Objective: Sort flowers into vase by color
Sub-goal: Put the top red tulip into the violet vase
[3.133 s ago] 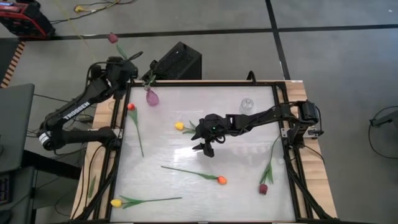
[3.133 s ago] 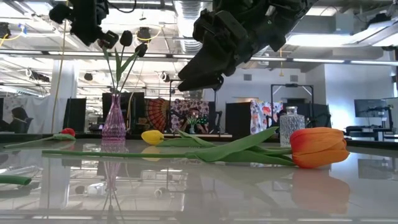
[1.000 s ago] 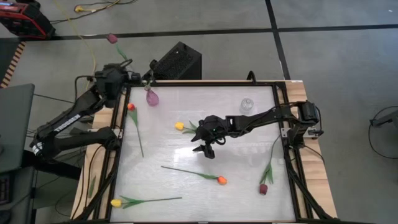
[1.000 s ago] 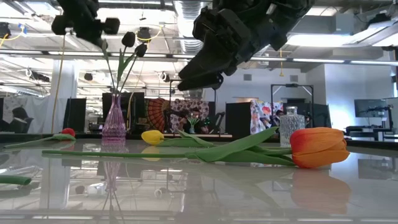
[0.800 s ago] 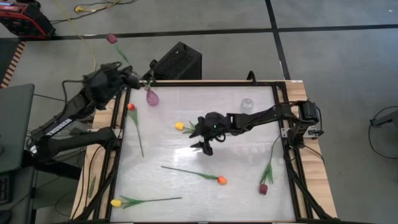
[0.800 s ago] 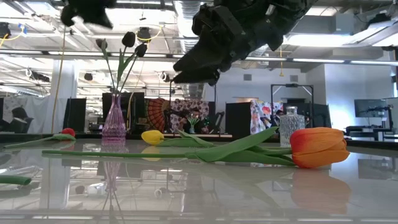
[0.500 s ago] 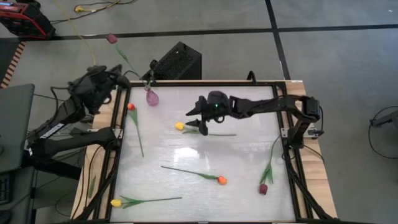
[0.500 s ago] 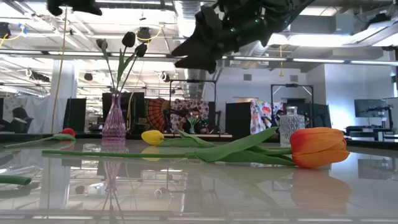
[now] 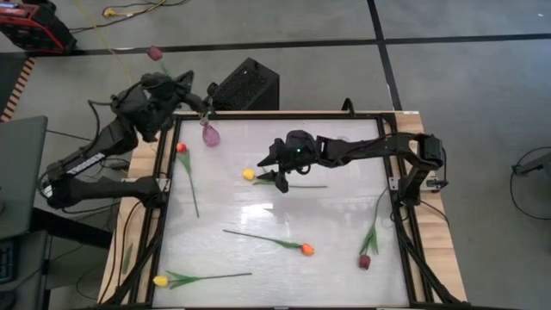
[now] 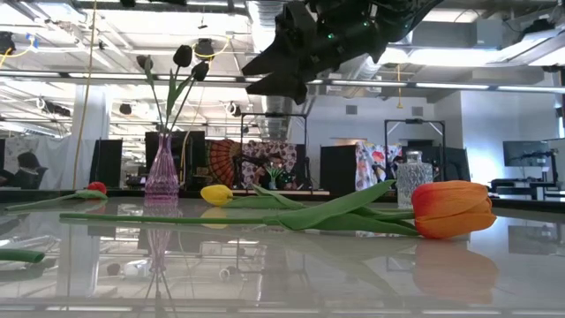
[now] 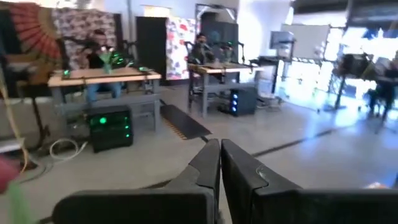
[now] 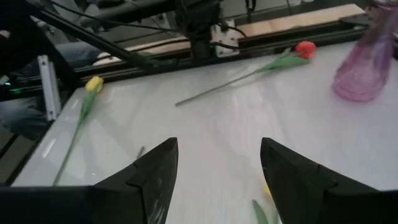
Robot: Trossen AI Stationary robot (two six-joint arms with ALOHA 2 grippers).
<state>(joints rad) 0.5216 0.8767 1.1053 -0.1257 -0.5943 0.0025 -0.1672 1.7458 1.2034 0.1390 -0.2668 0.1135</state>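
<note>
A pink vase (image 9: 210,134) (image 10: 162,173) stands near the table's far left corner with maroon tulips (image 10: 181,56) upright in it; one head (image 9: 156,53) leans out past the far edge. My left gripper (image 9: 196,96) (image 11: 219,163) is shut, high beside the vase, touching nothing. My right gripper (image 9: 272,169) (image 10: 284,69) (image 12: 217,168) hangs open above a yellow tulip (image 9: 249,174) (image 10: 217,194) lying flat. Also lying flat are a red tulip (image 9: 181,148) (image 12: 305,48), an orange one (image 9: 306,250) (image 10: 450,208), a second yellow one (image 9: 160,281) (image 12: 94,84) and a maroon one (image 9: 364,261).
A clear glass vase (image 9: 342,145) (image 10: 411,180) stands at the far right of the table. A black box (image 9: 245,84) sits just beyond the far edge, behind the pink vase. The table's dark frame (image 9: 405,232) rims the white surface. People sit at desks in the room behind.
My right gripper has risen and moved from the table's middle toward the far edge, stopping above the yellow tulip. My left gripper has lifted up and away from the stems in the pink vase, swinging left and then back; the tulips stay standing in the vase.
</note>
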